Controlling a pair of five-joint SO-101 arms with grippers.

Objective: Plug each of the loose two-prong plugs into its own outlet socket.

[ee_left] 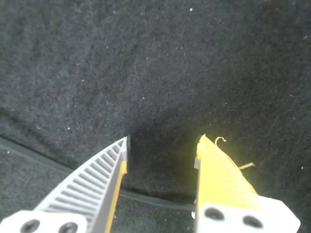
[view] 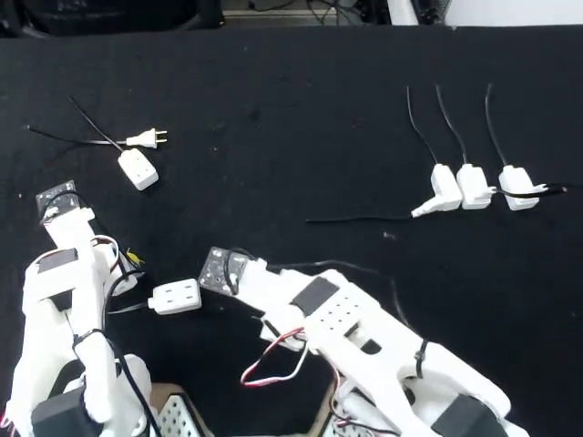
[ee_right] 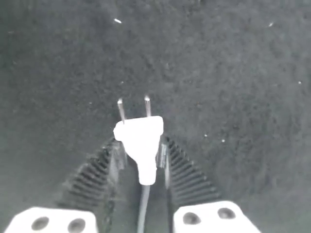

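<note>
My right gripper (ee_right: 140, 143) is shut on a white two-prong plug (ee_right: 140, 143); its prongs point away over bare black cloth and its cable runs back between the fingers. In the high view this gripper (view: 211, 276) sits just right of a white outlet socket (view: 175, 296). My left gripper (ee_left: 163, 141) is open just above the cloth, holding nothing, with a thin black cable (ee_left: 58, 167) lying under its fingers. It shows just left of that socket in the high view (view: 127, 266). A second loose plug (view: 146, 138) lies at the far left beside another socket (view: 138, 168).
At the right, three white sockets (view: 474, 187) lie in a row with plugs in them, their black cables trailing to the far side. One more cable (view: 355, 218) runs left from them. The table is covered in black cloth (view: 291, 118).
</note>
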